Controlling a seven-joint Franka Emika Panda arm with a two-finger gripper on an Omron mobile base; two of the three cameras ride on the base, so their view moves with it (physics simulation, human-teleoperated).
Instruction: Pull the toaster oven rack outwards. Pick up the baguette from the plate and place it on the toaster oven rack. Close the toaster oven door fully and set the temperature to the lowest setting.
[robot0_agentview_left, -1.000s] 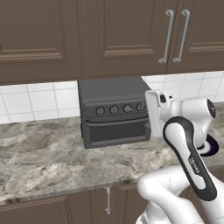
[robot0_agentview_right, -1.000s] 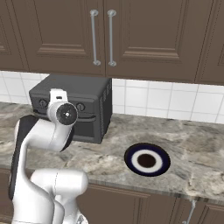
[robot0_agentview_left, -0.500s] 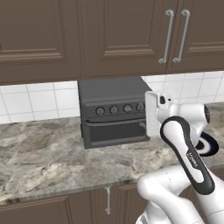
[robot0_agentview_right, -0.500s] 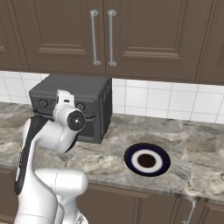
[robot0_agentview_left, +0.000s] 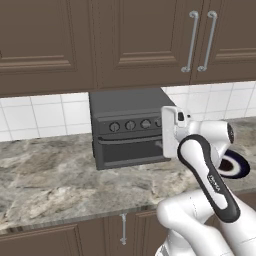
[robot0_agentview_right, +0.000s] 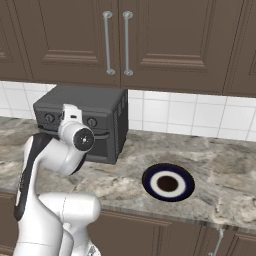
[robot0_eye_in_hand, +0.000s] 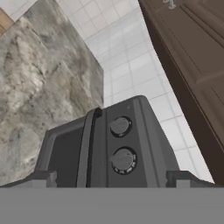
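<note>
The dark grey toaster oven (robot0_agentview_left: 129, 107) stands on the counter against the tiled wall, also seen from the right (robot0_agentview_right: 100, 107). Its door (robot0_agentview_left: 131, 153) is closed, so the rack is hidden behind it. The round blue plate (robot0_agentview_right: 168, 182) lies to the oven's right with nothing on it, and the baguette is out of view. My gripper (robot0_eye_in_hand: 113, 180) is open and empty, hovering just in front of the right end of the knob row. In the hand view, which is rolled sideways, two knobs (robot0_eye_in_hand: 123, 159) sit between my fingertips (robot0_eye_in_hand: 41, 178). My white hand (robot0_agentview_left: 170, 131) covers the oven's right front corner.
Dark brown wall cabinets (robot0_agentview_left: 125, 40) hang close above the oven. The marble counter (robot0_agentview_left: 45, 185) stretches left of the oven. My own forearm (robot0_agentview_left: 210, 175) hides part of the plate (robot0_agentview_left: 239, 166) in the left base view.
My hand has shifted a little left and lower, closer to the oven's knob row. The elbow has swung with it. The jaws stay open.
</note>
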